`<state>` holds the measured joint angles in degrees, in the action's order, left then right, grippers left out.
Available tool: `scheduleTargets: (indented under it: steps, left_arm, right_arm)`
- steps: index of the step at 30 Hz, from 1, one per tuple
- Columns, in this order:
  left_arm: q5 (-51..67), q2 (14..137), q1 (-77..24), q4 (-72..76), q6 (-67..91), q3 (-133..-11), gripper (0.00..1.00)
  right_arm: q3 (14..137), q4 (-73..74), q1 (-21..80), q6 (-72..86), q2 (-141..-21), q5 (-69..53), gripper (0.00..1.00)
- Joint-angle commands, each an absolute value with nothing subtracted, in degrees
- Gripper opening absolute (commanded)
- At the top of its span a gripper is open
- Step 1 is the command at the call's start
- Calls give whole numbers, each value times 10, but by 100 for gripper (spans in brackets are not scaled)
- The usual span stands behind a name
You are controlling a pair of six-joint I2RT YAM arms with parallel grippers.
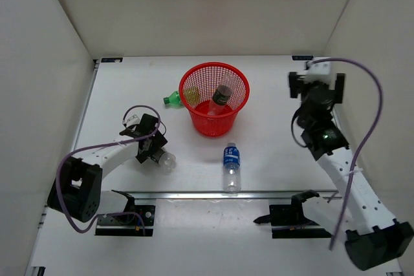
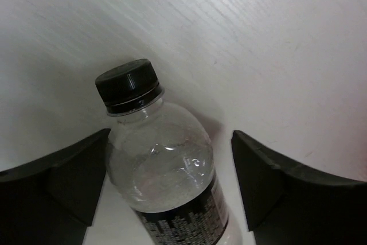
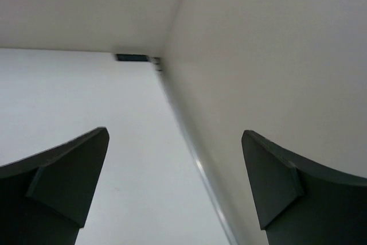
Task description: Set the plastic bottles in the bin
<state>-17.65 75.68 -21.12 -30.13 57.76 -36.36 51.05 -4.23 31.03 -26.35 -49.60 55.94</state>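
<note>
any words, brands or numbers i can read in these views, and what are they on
No text here can be read as words.
Black-capped bottle: white print on its dark label, too blurred to read.
Blue-labelled bottle: white marks on the label, too small to read.
Dark-labelled bottle in the bin: label too small to read.

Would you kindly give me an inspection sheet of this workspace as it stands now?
Surface: white table, metal rail across its near edge.
Job's things: red bin upright, dark-capped bottle leaning inside; green bottle lying at its left; blue-label bottle lying nearer the arms; black-capped bottle between the left fingers.
Clutter: nothing seen.
Grippers: left gripper open around the black-capped bottle; right gripper open, empty.
Cables: left purple cable and right purple cable loop off the arms.
Surroundings: white walls.
</note>
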Motion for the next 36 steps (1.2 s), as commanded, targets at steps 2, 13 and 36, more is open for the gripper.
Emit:
scheduleTargets:
  steps: [2,13,36]
  left_arm:
    - [-170,749,-212,-265,583,-355,73]
    - [-220,680,-200,-361,498,-496,19]
    - [-242,952,-401,-296,312,-1037,87]
  right_arm:
    - [549,175,-59,101,-508,-117,99]
    - [535,179,42,54,-497,63,99]
    - [456,257,177,156,-477,0,100]
